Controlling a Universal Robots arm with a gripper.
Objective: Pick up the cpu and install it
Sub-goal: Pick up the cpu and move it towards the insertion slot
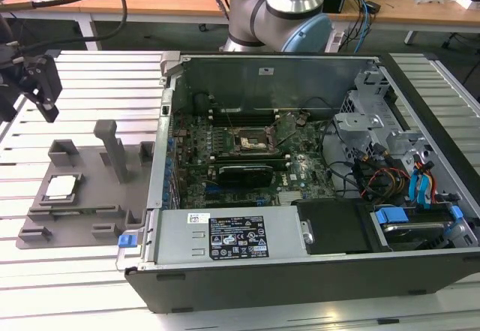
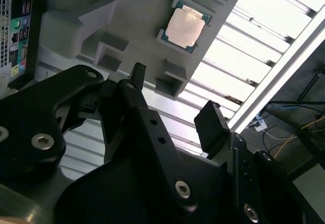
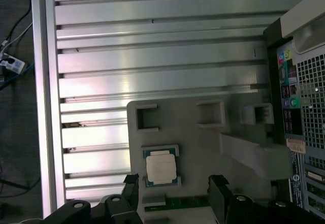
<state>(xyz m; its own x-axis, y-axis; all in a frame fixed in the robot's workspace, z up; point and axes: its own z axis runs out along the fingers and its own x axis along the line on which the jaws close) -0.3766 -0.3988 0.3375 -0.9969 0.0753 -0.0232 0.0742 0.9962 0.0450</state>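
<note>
Exterior view takes in the open computer case (image 1: 262,83) and its socket (image 1: 251,139), with the cpu (image 1: 60,188) recessed near the grey holder's (image 1: 90,166) outer edge. In both wrist views the gripper (image 2: 172,99) (image 3: 175,183) is spread and empty.

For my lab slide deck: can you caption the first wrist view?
Open claw hangs above the cpu, which lies in a grey tray beside the computer case.

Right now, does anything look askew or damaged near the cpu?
Nothing stands out. The cpu lies flat and square in its recess on the grey tray, and the open claw hangs over the tray, empty.
</note>
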